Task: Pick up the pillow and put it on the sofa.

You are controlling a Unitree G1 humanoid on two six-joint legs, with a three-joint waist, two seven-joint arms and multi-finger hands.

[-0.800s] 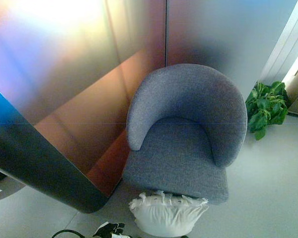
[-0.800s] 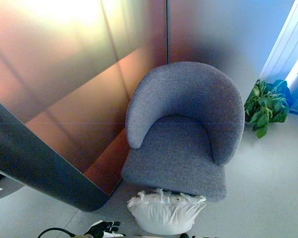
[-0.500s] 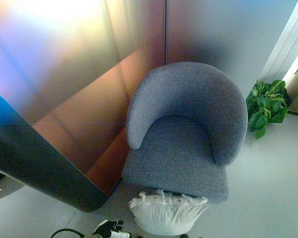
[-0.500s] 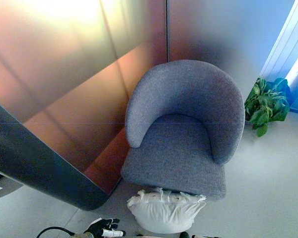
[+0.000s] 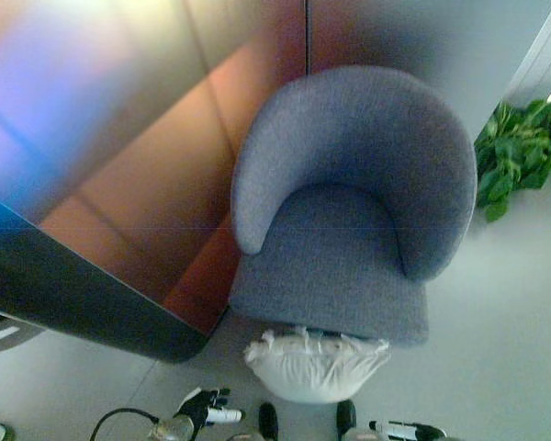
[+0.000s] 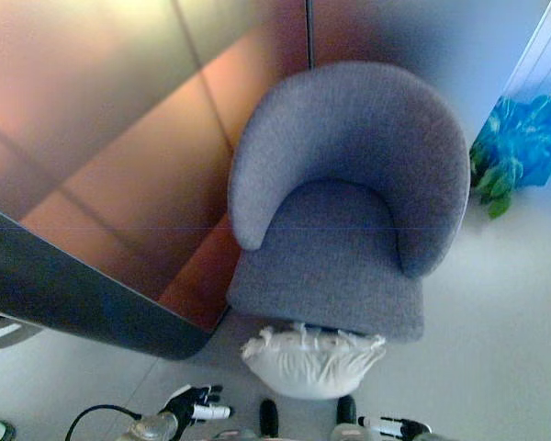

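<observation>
The white ruffled pillow [image 5: 317, 366] lies on the floor against the front edge of the grey tub-shaped sofa chair [image 5: 349, 211]. The chair's seat is bare. My left hand [image 5: 207, 406] shows at the bottom, left of the pillow and apart from it, with its fingers spread and holding nothing. My right hand [image 5: 402, 429] shows at the bottom edge, just right of and below the pillow, with its fingers stretched out and holding nothing. Neither hand touches the pillow.
A glossy brown wall panel with a dark curved end [image 5: 101, 312] stands close on the chair's left. A green potted plant [image 5: 519, 152] stands to the chair's right by the wall. Pale floor [image 5: 496, 331] lies to the right.
The camera has tilted down, so the chair and pillow sit higher in view. Both hands now show more fully at the bottom edge. The pillow has not moved.
</observation>
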